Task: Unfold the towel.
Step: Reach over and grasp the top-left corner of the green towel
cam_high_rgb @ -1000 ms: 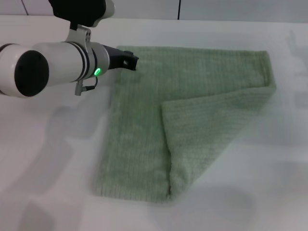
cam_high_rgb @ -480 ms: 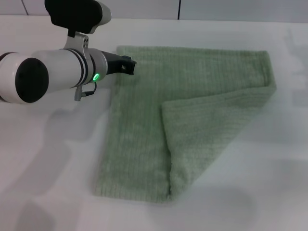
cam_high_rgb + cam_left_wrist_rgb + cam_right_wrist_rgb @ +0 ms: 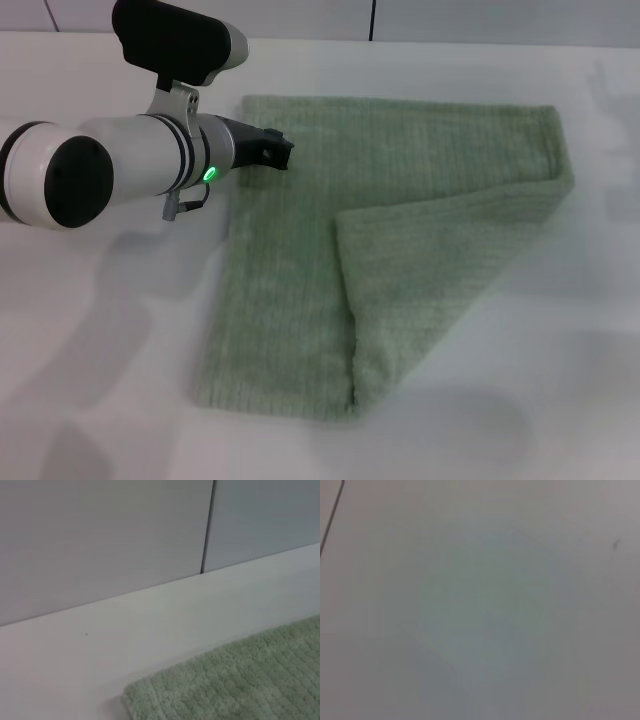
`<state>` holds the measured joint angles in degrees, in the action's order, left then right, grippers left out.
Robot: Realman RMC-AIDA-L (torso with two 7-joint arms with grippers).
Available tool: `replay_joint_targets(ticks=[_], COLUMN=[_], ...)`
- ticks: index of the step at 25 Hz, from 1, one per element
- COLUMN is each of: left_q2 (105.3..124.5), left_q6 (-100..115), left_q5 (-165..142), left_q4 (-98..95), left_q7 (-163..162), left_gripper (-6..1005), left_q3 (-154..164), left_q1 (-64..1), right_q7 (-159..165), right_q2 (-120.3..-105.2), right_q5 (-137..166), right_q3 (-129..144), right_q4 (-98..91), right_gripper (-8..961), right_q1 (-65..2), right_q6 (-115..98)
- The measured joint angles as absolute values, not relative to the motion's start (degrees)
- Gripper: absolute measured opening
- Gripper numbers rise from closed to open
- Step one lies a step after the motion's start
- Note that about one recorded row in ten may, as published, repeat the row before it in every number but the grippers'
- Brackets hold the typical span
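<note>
Lying flat on the white table, the towel is a pale sage-green terry cloth with fine ribbed lines and a hemmed border, and it carries no readable label, brand or writing. Its shape is not yet a full square: the near right corner is turned over diagonally onto the cloth, forming a triangular flap whose straight hemmed edge runs down the middle toward the near edge. The pile looks soft and looped; in the left wrist view the far left corner of the towel shows a rounded, fuzzy edge resting on the smooth tabletop. The left arm, a glossy white cylinder with a black end cap and a small green indicator light, reaches in from the left with a black camera housing mounted above it. The left gripper, dark in colour, sits at the far left corner of the towel, just over its edge; it is closed, but whether it touches the cloth cannot be told. The right gripper is out of sight, and its wrist view shows only a plain pale surface. Behind the table stands a pale grey panelled wall with a dark vertical seam.
</note>
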<state>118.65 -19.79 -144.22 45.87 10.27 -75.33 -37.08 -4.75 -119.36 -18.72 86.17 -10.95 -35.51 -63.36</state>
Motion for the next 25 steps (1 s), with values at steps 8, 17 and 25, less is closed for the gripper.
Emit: replay_joint_targets(ticks=[8,17,25], left_q2=[118.65,118.65,118.65], left_q6=[-19.45,-19.34,-18.92], left_q5=[-144.23,-144.23,-144.23], left_q4=[45.36,44.73,44.25], left_q7=[10.15,10.29,10.27], left_gripper=[-2,-1,-1], left_q3=[-75.32,-75.32,-75.32], left_q1=[-36.80,-36.70,-36.68], right_q7=[-4.75,-4.75,-4.75], right_q2=[-119.36,-119.36,-119.36], right_q5=[-18.72,-18.72,-18.72], right_q3=[86.74,86.96,86.92], right_q4=[-10.94,-10.89,-10.89], right_gripper=[715,714,714], right_q1=[-35.61,-35.59,-35.62], right_q6=[-63.37,-63.37,-63.37])
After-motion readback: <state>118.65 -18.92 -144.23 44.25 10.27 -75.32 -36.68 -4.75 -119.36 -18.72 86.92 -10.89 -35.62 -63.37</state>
